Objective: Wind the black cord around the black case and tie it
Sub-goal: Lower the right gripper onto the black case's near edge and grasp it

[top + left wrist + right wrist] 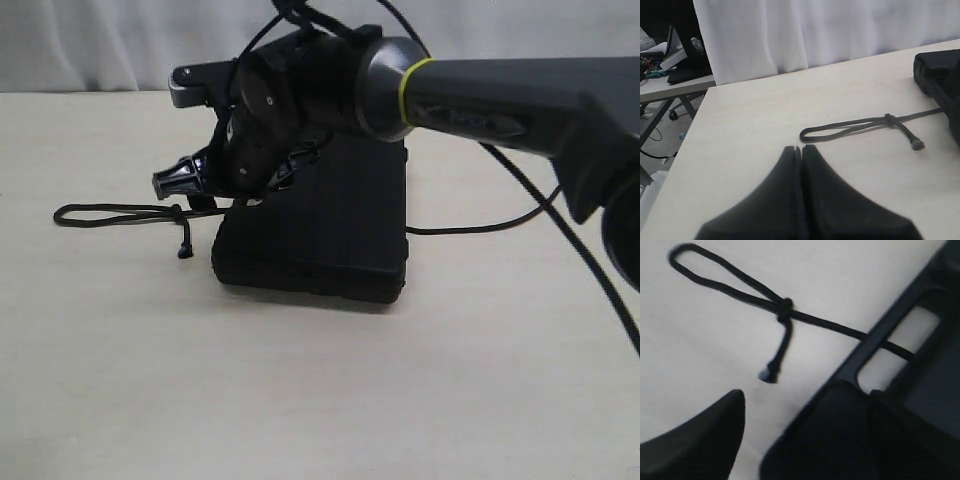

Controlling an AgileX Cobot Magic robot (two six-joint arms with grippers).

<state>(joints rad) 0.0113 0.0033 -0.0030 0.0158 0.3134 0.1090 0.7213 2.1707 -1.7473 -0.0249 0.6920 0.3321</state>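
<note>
The black case (330,225) lies flat in the middle of the table. The black cord (120,212) lies to its left as a long loop ending in a knot (784,305), with a short frayed tail (769,373) beside it. From the knot the cord runs through the case's handle cutout (890,347). My right gripper (235,195) reaches across the case and hangs open over its left edge, near the handle, with nothing held. In the right wrist view the right gripper (790,397) is apart from the cord. My left gripper (801,148) is shut and empty, short of the loop's end (807,134).
A thin black line (480,226) leaves the case's right side; cord or cable, I cannot tell. The right arm's cable (560,235) trails over the table. White curtain (815,30) backs the table; its edge (695,115) is near the left gripper, with another desk (670,75) beyond.
</note>
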